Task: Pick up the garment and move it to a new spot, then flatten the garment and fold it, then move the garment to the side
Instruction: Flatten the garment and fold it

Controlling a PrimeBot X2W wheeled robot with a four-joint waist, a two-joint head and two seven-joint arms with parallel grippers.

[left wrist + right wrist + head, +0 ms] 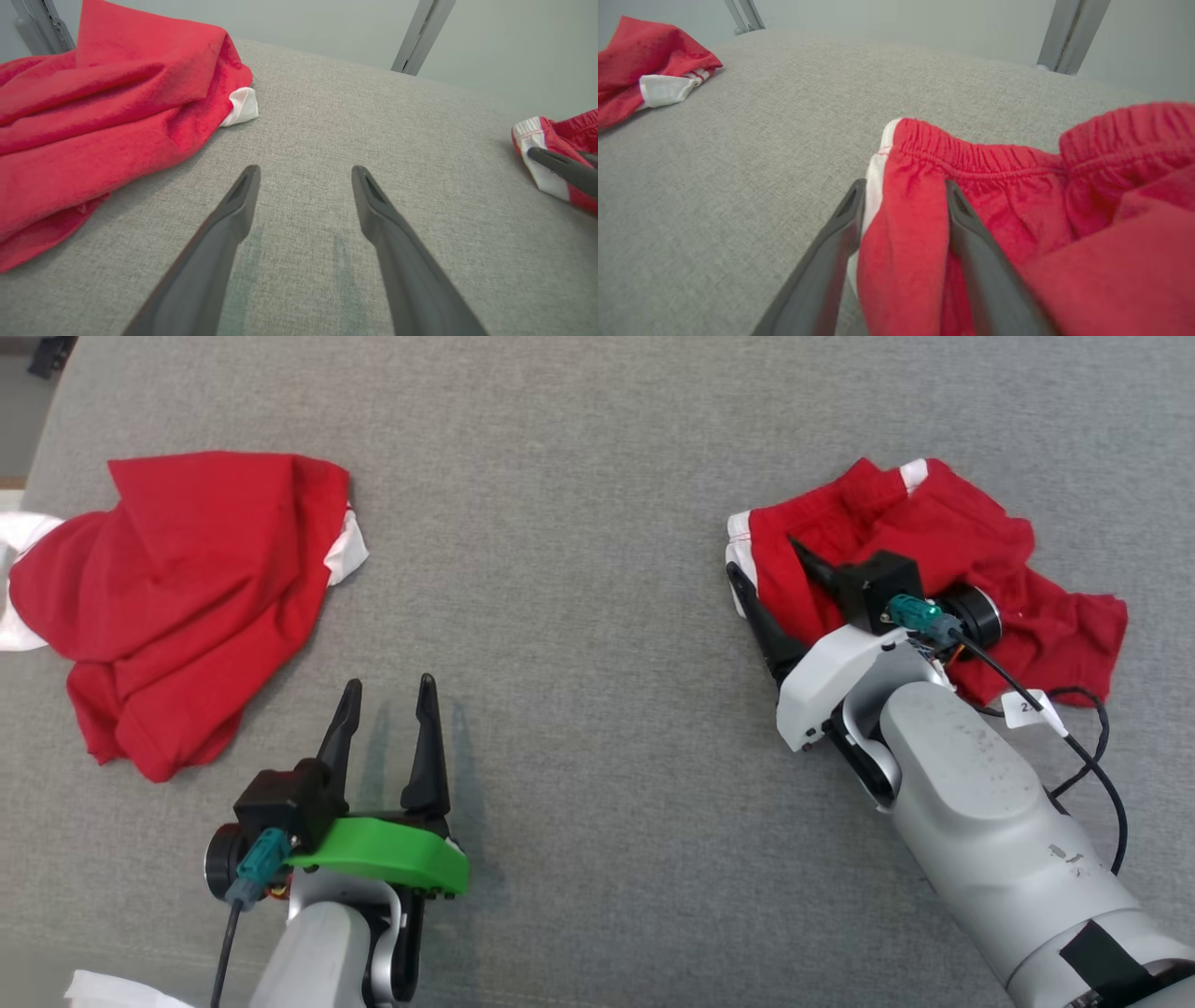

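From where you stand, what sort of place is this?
Probably a robotics test room set up for folding clothes, not a home: a broad table covered in grey fabric, bare metal frame posts against a plain wall, and red shorts and another red garment lying crumpled on it.

Got the right gripper (764,557) down on a crumpled red garment (1008,569), fingers apart with its white-trimmed edge sitting between them. Also got the left gripper (390,681) spread wide over the grey fabric surface (579,476). Spotted another red garment (187,588) lying well off to the left of those fingertips.
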